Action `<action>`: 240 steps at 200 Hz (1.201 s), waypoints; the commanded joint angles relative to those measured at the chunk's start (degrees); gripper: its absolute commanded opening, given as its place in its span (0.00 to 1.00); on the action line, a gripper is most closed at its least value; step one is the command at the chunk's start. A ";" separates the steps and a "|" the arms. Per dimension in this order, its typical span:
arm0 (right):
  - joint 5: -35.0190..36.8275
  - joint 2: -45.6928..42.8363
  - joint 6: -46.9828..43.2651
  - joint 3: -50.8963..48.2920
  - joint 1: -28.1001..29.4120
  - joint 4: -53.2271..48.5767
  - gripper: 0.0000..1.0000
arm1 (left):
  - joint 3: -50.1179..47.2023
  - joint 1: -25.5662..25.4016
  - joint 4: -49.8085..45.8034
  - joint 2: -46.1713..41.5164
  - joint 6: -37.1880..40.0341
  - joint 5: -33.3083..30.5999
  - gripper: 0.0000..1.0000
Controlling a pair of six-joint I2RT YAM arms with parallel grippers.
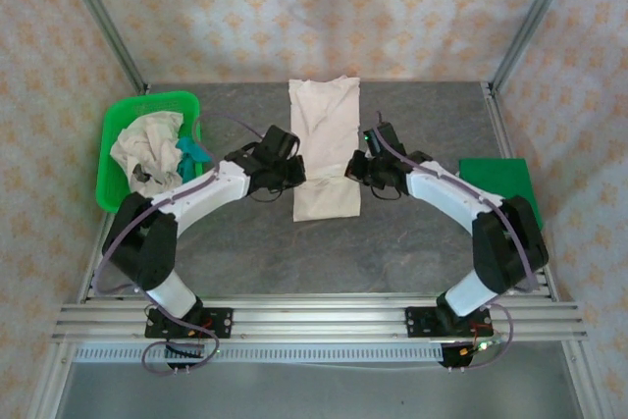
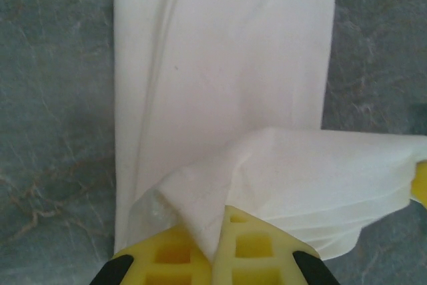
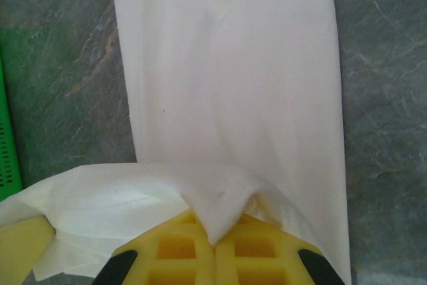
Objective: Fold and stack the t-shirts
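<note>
Over on the far left, a green basket (image 1: 147, 98) is sitting on the grey table (image 1: 422, 242), and a crumpled cream shirt (image 1: 142, 144) is spilling about inside it with a teal shirt (image 1: 192, 151) tucked against its right side. Moving along, the left claw (image 1: 289, 172) (image 2: 217, 248) is pressing its yellow fingers (image 2: 177, 255) together on the left corner of a cream t-shirt (image 1: 324, 120) (image 2: 227, 65) (image 3: 227, 65). That shirt is lying in the middle of the table as a long narrow strip running away from the arms. Its near end is hanging raised between the two claws, sagging in soft layers over the flat part. The right claw (image 1: 359, 166) (image 3: 213, 248) is clamping the opposite corner of that same end, the fabric bunching at its fingertips (image 3: 177, 248). Further right, a flat green mat (image 1: 497, 183) is lying near the table's edge, well apart from the shirt.
</note>
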 commanded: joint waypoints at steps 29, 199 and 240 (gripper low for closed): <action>-1.66 5.99 -2.93 5.60 -2.78 3.70 0.00 | 7.27 3.06 -1.12 5.35 3.54 1.59 0.00; -1.16 22.82 -4.10 17.96 -6.25 5.31 0.00 | 22.74 7.25 -4.46 22.49 6.88 2.10 0.00; -0.21 24.67 -4.29 19.25 -6.93 4.76 0.00 | 24.66 7.61 -4.79 24.38 7.08 2.58 0.00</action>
